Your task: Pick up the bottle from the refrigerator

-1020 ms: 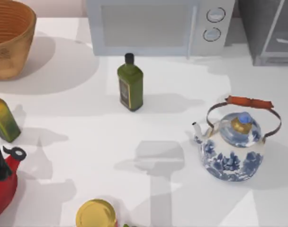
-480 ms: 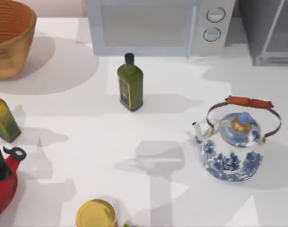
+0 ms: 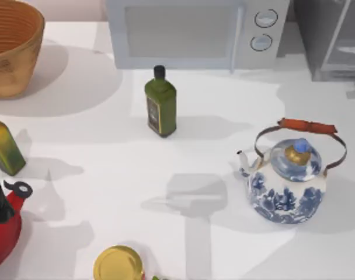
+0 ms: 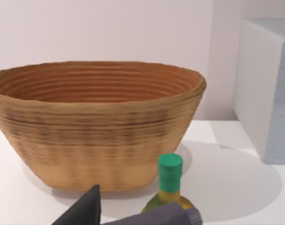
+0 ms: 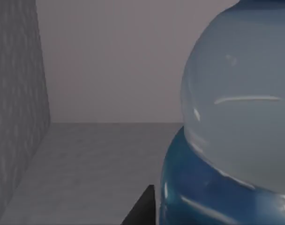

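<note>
The refrigerator (image 3: 335, 41) is the grey cabinet at the table's back right corner, only partly in the top view. The right wrist view looks into its grey interior (image 5: 86, 164). There the bottle (image 5: 236, 117) looms very close, a pale, whitish-clear rounded body joined to a bright blue part. My right gripper (image 5: 141, 211) is inside the refrigerator, right up against the bottle, with a dark edge of it beside the blue part. My left gripper (image 4: 128, 213) stays parked at the left side of the table, near the basket.
A white microwave (image 3: 195, 32) stands at the back middle, next to the refrigerator. A dark green bottle (image 3: 160, 102) stands in front of it. A blue-and-white teapot (image 3: 288, 181) sits on the right. On the left are a woven basket (image 4: 95, 122), a yellow-green bottle (image 4: 169, 187) and a red kettle (image 3: 2, 227). A yellow-lidded jar (image 3: 118, 263) sits at the front.
Shadows on the right side of the table have shifted toward the back, near the refrigerator. Everything standing on the table has stayed put.
</note>
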